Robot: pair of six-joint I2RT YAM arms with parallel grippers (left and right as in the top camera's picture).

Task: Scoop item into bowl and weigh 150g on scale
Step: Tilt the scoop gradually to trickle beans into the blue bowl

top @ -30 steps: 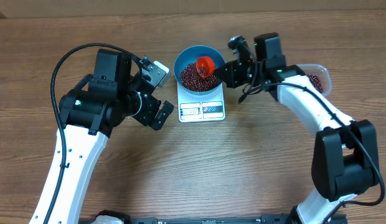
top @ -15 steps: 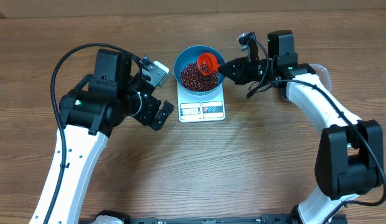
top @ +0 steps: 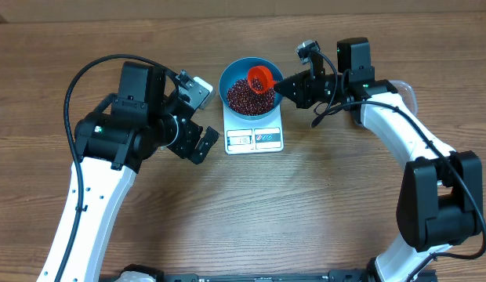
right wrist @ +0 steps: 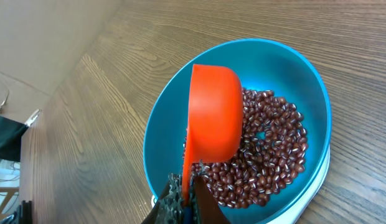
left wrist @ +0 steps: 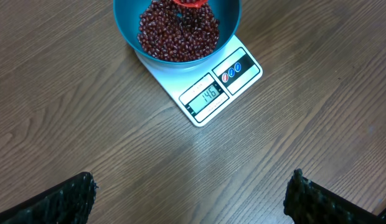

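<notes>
Right wrist: your right gripper point(right wrist: 183, 200) pinches the orange scoop point(right wrist: 213, 115), tipped over the beans point(right wrist: 268, 155) in the blue bowl point(right wrist: 286, 68) dead ahead; left gripper point(left wrist: 190, 198) stands spread

My table point(top: 306, 204) is brown wood-grain, the grain running side to side under both my arms. Directly on it, toward the far middle, lies the flat white scale point(top: 255, 135), with its display and buttons along the edge nearest me. Well to my right of the scale, a clear plastic tub point(top: 411, 92) sits on the wood, with only part of its rim showing.
</notes>
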